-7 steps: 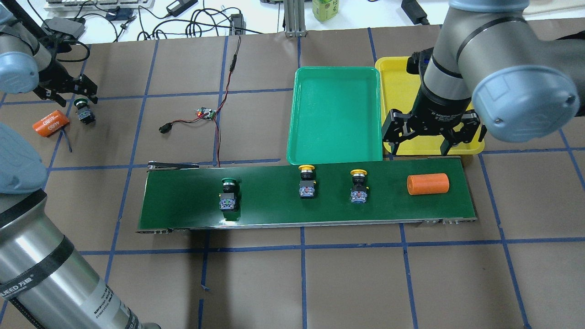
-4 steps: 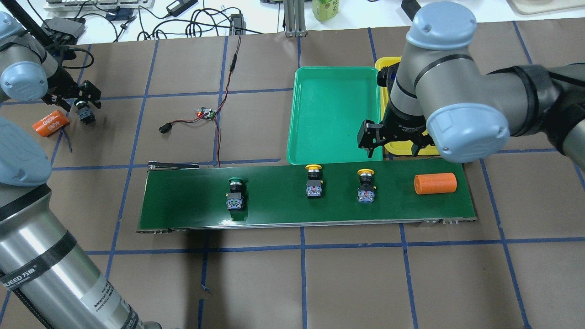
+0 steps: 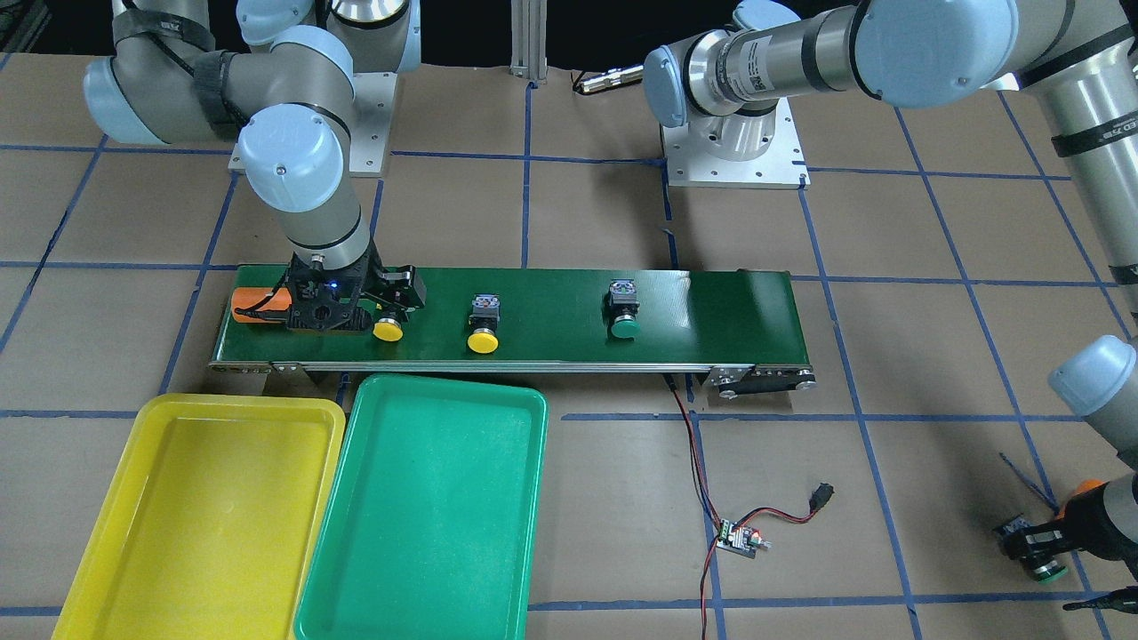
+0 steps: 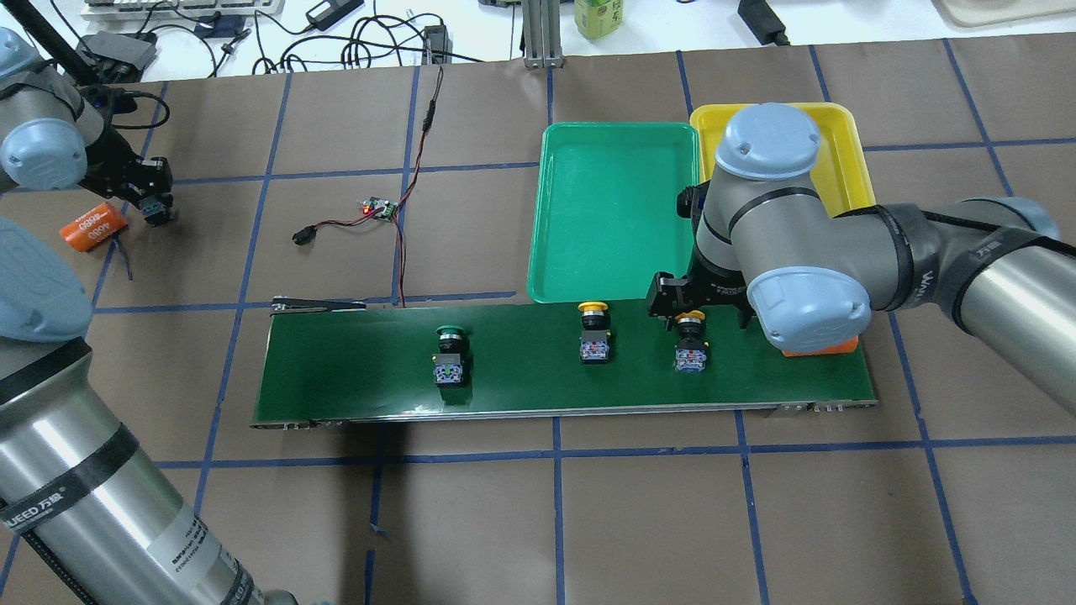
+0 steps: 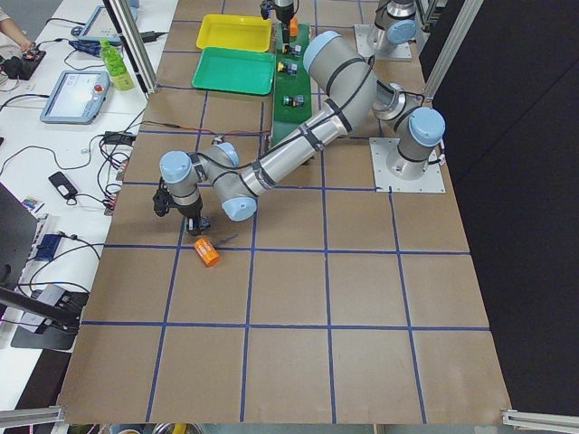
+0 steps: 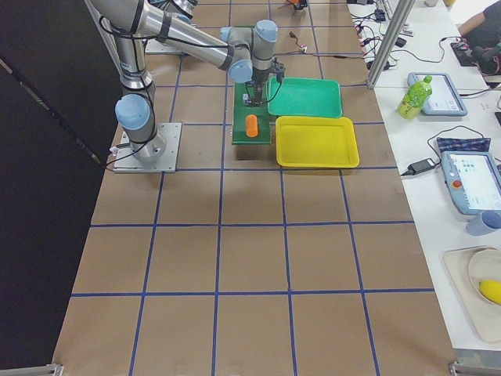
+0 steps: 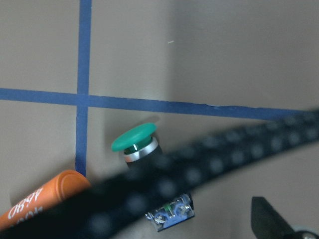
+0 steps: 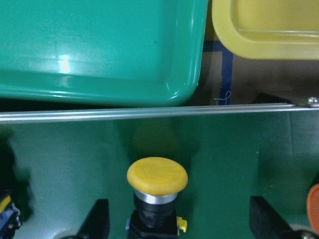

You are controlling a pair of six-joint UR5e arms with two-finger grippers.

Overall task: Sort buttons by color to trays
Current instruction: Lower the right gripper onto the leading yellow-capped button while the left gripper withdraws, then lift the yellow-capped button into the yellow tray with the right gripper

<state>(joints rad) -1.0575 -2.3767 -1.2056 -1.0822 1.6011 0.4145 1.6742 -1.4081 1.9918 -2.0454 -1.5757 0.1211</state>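
On the dark green conveyor belt (image 4: 353, 370) stand a green button (image 4: 450, 353) and two yellow buttons (image 4: 595, 328) (image 4: 691, 340). My right gripper (image 4: 693, 313) is open and low over the right-hand yellow button (image 8: 157, 177), with one finger (image 8: 99, 221) on each side and not touching it. Another green button (image 4: 156, 210) lies on the table at the far left. My left gripper (image 4: 150, 195) is half open and closing around it. The green tray (image 4: 618, 210) and the yellow tray (image 4: 845, 160) sit side by side behind the belt, with nothing in them.
One orange cylinder (image 4: 820, 349) lies on the belt's right end, half hidden under my right arm. Another, marked 4680 (image 4: 92, 227), lies beside the left green button. A small circuit board (image 4: 380, 207) with red-black wires sits on the table left of the green tray.
My right arm swung from over the yellow tray down to the belt, onto the right-hand yellow button. Everything on the belt drifted right. My left gripper closed in on the far-left green button.
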